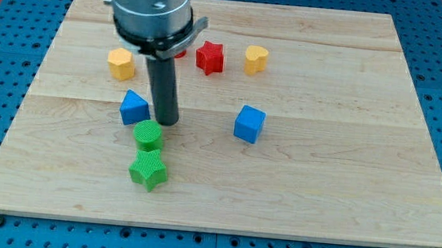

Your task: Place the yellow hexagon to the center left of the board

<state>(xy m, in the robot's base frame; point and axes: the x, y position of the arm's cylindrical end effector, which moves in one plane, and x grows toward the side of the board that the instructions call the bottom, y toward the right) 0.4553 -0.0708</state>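
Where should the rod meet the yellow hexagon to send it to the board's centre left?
No grip is possible, only a push. Contact the yellow hexagon on its upper-right flat face, coming from the view's top right, likely driving it down-left. My tip now sits lower right of it, beside the blue block.

Pale wooden board (pixel 319 197) bearing yellow hexagon (pixel 121 64), yellow heart (pixel 255 59), red star (pixel 209 57), two blue blocks (pixel 249 124), two green (pixel 148 135).
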